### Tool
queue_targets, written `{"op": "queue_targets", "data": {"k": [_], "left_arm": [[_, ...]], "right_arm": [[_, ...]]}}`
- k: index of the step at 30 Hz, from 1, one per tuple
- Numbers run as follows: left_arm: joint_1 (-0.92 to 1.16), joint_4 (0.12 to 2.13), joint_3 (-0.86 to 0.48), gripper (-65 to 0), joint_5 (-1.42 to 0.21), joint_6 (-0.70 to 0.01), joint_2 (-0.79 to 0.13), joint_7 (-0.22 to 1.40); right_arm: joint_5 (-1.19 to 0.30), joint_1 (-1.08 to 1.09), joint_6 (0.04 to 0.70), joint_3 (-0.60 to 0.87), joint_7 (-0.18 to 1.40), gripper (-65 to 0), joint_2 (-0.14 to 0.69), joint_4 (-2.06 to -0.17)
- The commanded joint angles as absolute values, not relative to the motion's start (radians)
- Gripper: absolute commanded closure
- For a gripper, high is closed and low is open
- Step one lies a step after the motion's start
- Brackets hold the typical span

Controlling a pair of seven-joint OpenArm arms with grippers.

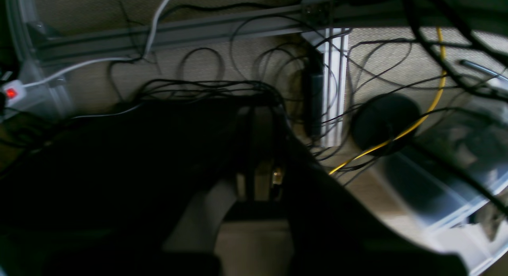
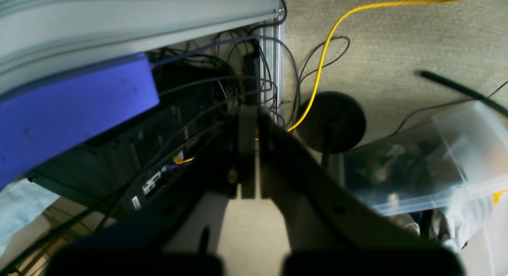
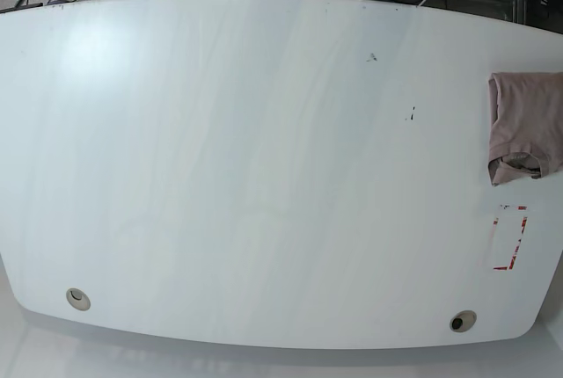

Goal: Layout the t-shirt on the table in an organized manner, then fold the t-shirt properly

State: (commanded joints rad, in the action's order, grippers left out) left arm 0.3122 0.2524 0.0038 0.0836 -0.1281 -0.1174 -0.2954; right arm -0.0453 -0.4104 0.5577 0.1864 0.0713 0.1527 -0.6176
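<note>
In the left wrist view, our left fingers [image 1: 260,149] are dark and blurred above floor cables [image 1: 206,85]; we cannot tell their opening.

In the right wrist view, our right fingers [image 2: 250,137] are slightly apart, holding nothing.

In the base view, the t-shirt [image 3: 526,125] lies folded at the worktop [image 3: 264,176] right edge.

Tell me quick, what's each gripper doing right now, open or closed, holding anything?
Left gripper: too dark to tell open or shut; no shirt seen in it.
Right gripper: slightly open, holding nothing.
The t-shirt lies on the table.
</note>
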Motion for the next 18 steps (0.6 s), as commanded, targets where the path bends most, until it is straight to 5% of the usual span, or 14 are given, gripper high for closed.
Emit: {"op": "queue_targets", "data": {"k": [18], "left_arm": [[0.176, 0.159, 0.004, -0.1, 0.081, -0.124, -0.081, -0.05]], "right_arm": [[0.062, -0.283, 0.407, 0.157, 0.074, -1.3, 0.125, -0.479]]}}
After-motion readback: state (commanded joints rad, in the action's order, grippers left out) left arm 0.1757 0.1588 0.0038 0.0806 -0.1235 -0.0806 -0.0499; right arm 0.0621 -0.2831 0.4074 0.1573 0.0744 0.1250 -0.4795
